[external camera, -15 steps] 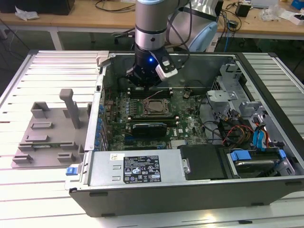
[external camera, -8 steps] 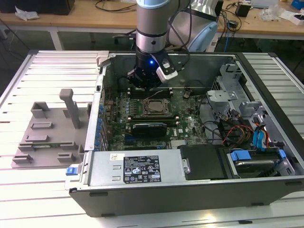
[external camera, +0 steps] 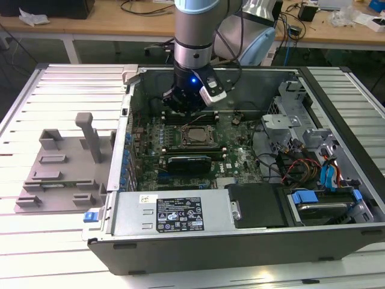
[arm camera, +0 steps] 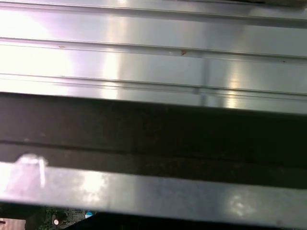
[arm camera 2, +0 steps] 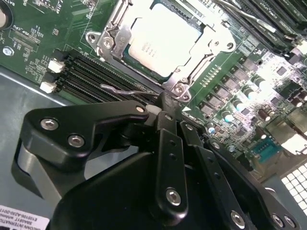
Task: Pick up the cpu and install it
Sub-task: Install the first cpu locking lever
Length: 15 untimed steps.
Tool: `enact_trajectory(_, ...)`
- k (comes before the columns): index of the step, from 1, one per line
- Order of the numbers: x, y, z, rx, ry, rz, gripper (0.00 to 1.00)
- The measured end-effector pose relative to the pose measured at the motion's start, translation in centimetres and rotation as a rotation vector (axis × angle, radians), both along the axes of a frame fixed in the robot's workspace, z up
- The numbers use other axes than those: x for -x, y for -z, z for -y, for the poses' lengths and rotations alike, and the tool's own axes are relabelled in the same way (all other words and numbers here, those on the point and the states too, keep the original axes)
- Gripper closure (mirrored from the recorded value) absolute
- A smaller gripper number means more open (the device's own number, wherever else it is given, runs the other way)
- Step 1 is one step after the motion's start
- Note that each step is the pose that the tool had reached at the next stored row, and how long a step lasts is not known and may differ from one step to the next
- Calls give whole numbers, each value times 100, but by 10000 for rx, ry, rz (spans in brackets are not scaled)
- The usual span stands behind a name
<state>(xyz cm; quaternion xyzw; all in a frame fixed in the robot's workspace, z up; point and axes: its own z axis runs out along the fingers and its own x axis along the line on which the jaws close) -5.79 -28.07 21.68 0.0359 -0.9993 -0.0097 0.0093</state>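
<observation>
The open computer case (external camera: 240,241) lies on its side on the ribbed metal counter (external camera: 60,253), with the green motherboard (external camera: 240,165) exposed inside. The cpu (arm camera 2: 164,42) is seated in the socket frame (arm camera 2: 111,40), silver-grey top facing up, and the metal retention bracket surrounds its edges; in the exterior view the same cpu (external camera: 195,136) sits just below and in front of the jaws (external camera: 187,109). The jaws hang over the memory slots (external camera: 189,118) at the far edge of the socket, close to the board. In the second wrist view the jaws (arm camera 2: 160,108) appear drawn together with the black fingers (arm camera 2: 169,143) meeting at a narrow tip, and nothing is seen held between them. A thin wire lever (arm camera 2: 122,88) of the socket lies just beside that tip, between the jaws and the cpu; contact between tip and lever cannot be confirmed. A second bank of black memory slots (arm camera 2: 91,76) lies beside the socket, on the side away from the jaws. On the counter well apart from the jaws, at the exterior view's left, stands a grey plastic fixture (external camera: 66,165). The first wrist view presents ribbed metal panels (arm camera: 153,57) and a dark band beneath them.
</observation>
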Motion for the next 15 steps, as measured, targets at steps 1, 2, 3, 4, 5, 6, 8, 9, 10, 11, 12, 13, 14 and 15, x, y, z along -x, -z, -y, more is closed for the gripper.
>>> enact_trajectory(1,-8,5,-1,0,-2,0,89)
enact_trajectory(2,-19,13,-2,-1,-1,1,89)
enact_trajectory(3,-28,19,-2,0,-1,0,89)
enact_trajectory(4,-44,27,-2,0,-1,0,89)
enact_trajectory(5,-77,37,-2,1,-1,-1,89)
enact_trajectory(6,-107,45,-2,0,-3,0,89)
enact_trajectory(8,-160,62,-2,0,0,0,89)
enact_trajectory(9,-180,69,-2,-1,0,-1,89)
enact_trajectory(10,-214,83,-2,0,-3,-1,89)
enact_trajectory(11,-236,93,-2,-2,-1,-1,89)
enact_trajectory(12,-254,99,-2,-3,-1,-2,89)
enact_trajectory(13,-273,104,-2,-6,-1,-1,89)
enact_trajectory(14,-288,107,-2,-9,-3,-2,89)
enact_trajectory(15,-300,109,-2,-10,-3,-1,89)
